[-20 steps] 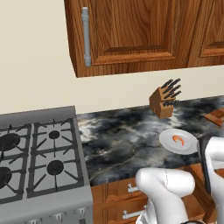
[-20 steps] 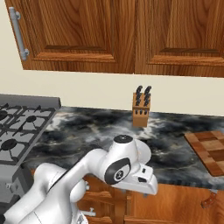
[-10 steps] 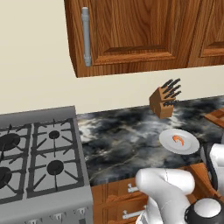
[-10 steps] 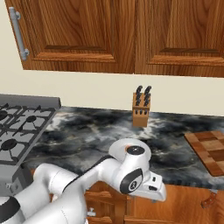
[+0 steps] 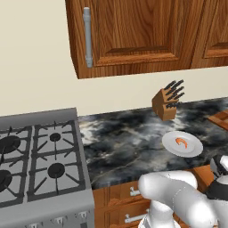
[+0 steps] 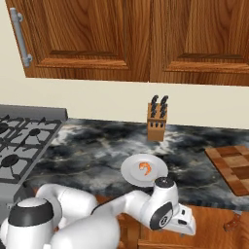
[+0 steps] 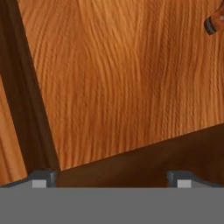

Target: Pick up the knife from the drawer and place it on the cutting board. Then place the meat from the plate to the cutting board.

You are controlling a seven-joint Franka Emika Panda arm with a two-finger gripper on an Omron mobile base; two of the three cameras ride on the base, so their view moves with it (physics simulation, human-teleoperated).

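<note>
While the arm hangs low in front of the tabletop (image 6: 92, 155), the gripper (image 7: 111, 177) has its tips spread wide apart with nothing between them, pointing down into the drawer (image 7: 131, 78). Just the end of the knife (image 7: 215, 19) pokes into one corner of the hand view, well away from the tips. Up on the tabletop, the meat (image 6: 144, 168) sits on the plate (image 6: 132, 173), with the cutting board (image 6: 233, 164) off to the plate's right and the knife block (image 6: 157, 121) behind it.
</note>
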